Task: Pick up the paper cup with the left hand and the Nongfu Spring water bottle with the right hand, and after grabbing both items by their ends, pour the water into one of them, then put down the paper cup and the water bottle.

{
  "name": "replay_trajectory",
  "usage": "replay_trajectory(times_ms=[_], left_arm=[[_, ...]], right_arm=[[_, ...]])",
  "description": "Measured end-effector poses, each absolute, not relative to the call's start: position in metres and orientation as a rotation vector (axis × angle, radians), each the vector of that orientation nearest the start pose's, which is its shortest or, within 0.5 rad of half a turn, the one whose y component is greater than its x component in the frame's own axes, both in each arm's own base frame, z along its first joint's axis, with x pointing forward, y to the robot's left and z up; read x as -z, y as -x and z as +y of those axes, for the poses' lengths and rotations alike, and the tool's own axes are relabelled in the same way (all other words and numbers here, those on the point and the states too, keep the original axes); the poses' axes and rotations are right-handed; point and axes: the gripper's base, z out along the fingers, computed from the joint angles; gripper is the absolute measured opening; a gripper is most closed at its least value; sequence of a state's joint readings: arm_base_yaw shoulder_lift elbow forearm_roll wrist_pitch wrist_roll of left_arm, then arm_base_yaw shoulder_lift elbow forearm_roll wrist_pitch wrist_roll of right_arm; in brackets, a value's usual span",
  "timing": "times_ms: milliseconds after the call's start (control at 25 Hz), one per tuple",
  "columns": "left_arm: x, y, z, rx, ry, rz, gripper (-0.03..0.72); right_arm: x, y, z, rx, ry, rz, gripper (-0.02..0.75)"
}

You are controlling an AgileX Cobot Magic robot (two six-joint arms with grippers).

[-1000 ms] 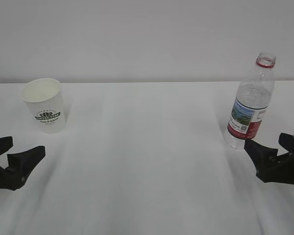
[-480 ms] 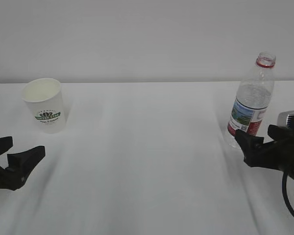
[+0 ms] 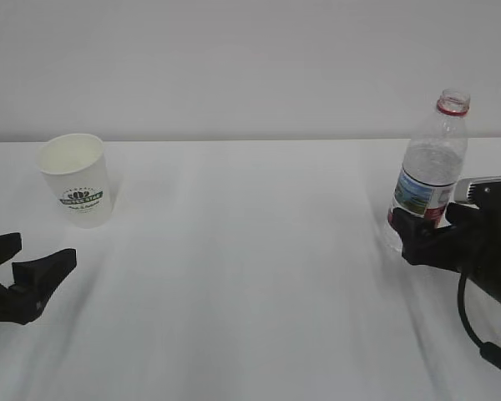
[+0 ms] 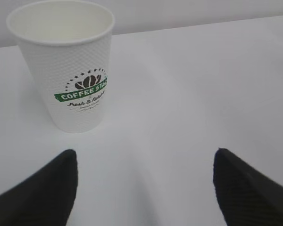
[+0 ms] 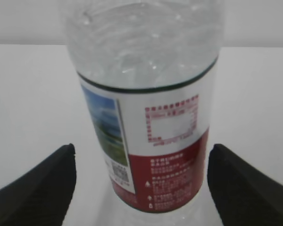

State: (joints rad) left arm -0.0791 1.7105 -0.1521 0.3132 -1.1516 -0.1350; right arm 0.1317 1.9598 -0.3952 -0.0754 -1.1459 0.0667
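Two arms: we see both low over one white table [image 3: 250,276], its far edge meeting a plain wall; a wide bare stretch of tabletop lies between them.
Bottle: we find the Nongfu Spring water bottle [image 3: 427,171] upright at far right, long axis vertical, capless mouth up, near the table's far edge.
Right hand: we see the right hand [image 3: 438,227] level with the lower part of the bottle's label, its spread jaws flanking the label band in the wrist view, gripping nothing.
Cup: we see the paper cup [image 3: 75,179] upright at far left, mouth up, logo toward us, with open table all around.
Left hand: we see the left hand [image 3: 12,261] near the cup but short of it, jaws wide apart and empty.
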Motion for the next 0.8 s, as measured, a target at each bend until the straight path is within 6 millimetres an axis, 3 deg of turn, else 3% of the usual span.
replay_trajectory(times_ms=[800], left_arm=[[-0.121,-0.204,-0.042,0.326,-0.261,1.890,0.638]], right_arm=[[-0.078,-0.312,0.047,-0.181,0.126,1.861,0.661]])
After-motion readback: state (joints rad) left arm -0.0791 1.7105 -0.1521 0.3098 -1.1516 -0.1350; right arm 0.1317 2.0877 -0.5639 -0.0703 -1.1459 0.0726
